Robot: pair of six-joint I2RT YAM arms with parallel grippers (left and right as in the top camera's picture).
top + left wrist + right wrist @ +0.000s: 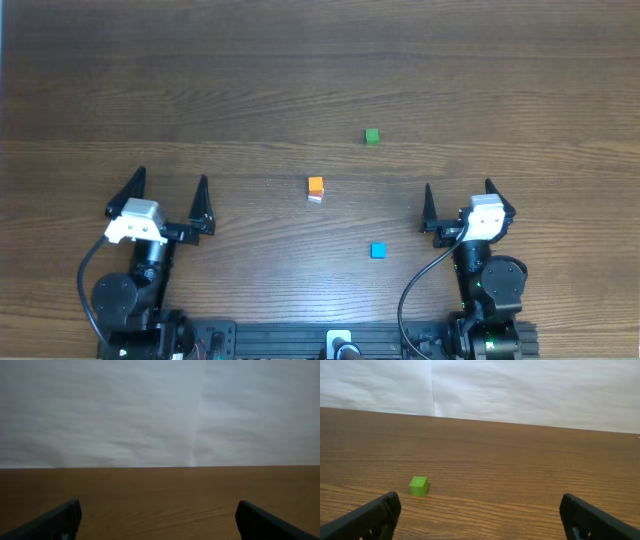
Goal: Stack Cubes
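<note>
Seemingly poised for a pick: left claw (170,177) and right claw (458,186) spread wide, empty, short of the cubes. Well apart on the worktop (300,60): green cube (372,136) ahead of the right claw, blue cube (377,250), orange cube (316,184) apparently atop a white cube (315,199), likely a stack begun.

You're at a robotics lab bench, a wood-grain tabletop (300,60), your left arm (130,290) and right arm (490,285) standing on a black rail (280,335) along its near edge, a plain white backdrop (530,390) just behind the far edge
</note>
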